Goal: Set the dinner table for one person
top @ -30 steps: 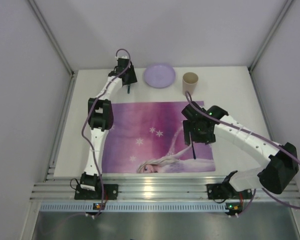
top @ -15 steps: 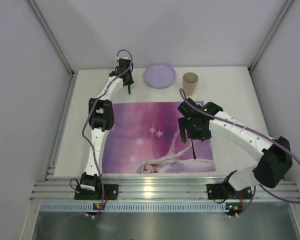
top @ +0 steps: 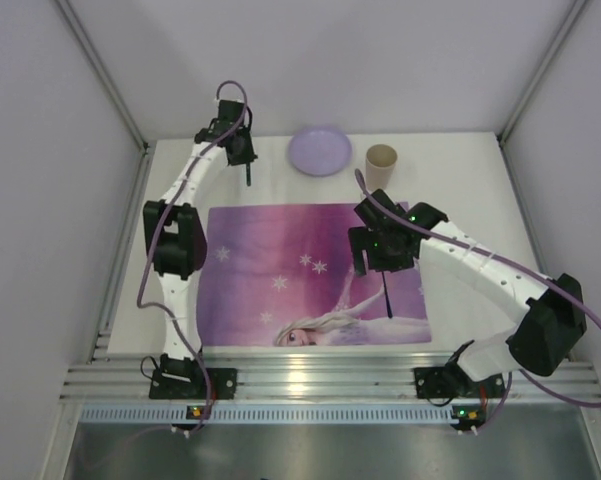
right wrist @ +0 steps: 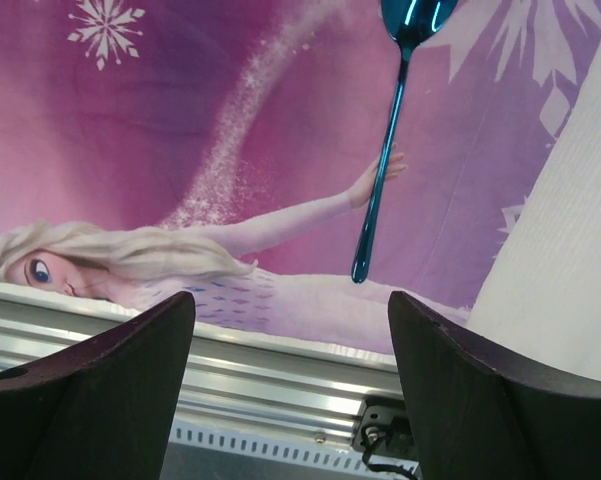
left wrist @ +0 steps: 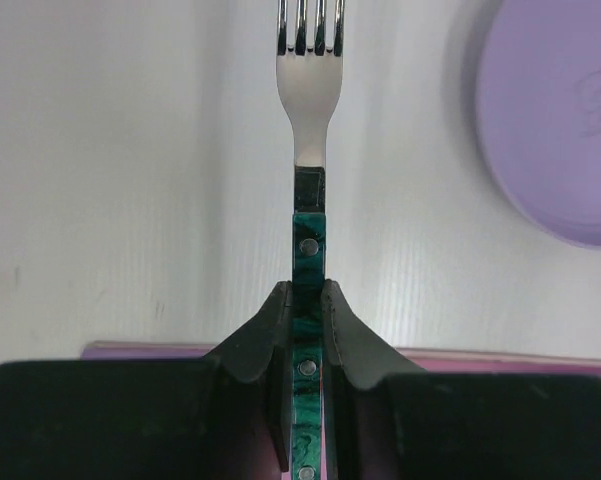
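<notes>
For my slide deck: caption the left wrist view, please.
Left gripper clamps a green-handled fork over the white table, purple plate at right.

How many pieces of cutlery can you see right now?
2. A fork is clamped in the left gripper near the purple plate; a blue spoon lies on the placemat's right part. Others may be hidden.

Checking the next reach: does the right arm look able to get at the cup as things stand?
Probably yes. The right gripper hangs over the placemat with its jaws open and empty, and the cup stands upright just beyond it, nothing between them.
</notes>
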`<action>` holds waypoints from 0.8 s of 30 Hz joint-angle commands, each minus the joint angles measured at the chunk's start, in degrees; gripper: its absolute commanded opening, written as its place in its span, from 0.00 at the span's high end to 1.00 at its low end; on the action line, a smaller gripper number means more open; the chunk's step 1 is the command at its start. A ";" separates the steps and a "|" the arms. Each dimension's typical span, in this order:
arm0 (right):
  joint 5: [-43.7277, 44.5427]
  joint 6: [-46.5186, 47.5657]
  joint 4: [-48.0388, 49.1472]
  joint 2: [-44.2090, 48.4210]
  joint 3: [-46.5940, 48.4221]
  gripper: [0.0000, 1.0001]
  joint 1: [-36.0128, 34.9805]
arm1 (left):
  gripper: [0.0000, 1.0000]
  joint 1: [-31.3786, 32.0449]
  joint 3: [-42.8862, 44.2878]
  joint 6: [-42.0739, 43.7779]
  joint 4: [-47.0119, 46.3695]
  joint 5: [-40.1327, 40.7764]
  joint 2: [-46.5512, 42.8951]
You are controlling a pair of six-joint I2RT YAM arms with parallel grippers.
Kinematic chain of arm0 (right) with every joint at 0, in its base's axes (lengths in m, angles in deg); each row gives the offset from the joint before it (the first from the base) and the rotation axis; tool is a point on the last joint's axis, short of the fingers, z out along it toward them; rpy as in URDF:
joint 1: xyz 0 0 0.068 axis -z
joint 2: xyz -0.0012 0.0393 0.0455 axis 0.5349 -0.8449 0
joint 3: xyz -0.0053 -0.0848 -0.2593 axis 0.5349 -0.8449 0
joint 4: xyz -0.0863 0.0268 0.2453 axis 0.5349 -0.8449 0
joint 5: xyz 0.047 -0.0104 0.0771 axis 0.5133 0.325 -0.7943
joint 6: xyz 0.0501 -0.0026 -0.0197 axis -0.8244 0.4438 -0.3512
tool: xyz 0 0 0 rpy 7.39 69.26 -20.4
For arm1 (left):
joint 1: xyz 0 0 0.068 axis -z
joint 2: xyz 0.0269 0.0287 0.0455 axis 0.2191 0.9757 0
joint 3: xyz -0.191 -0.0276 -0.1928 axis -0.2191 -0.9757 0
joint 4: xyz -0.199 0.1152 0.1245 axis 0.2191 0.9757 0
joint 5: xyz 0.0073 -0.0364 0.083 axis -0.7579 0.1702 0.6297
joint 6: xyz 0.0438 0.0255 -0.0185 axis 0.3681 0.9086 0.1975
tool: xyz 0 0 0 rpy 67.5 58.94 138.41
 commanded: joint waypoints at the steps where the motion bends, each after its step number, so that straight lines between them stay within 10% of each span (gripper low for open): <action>1: -1.50 1.76 4.29 2.76 -0.01 0.21 0.16 | 1.00 0.25 -4.51 0.75 -0.88 -0.41 -16.79; 14: -7.39 4.30 9.13 -3.98 12.72 0.21 1.22 | 1.00 8.86 -58.18 -8.46 3.08 4.95 -53.20; 24: -12.22 6.86 5.08 -13.31 28.90 0.21 2.62 | 1.00 9.56 -76.60 -13.32 -3.49 3.10 -62.18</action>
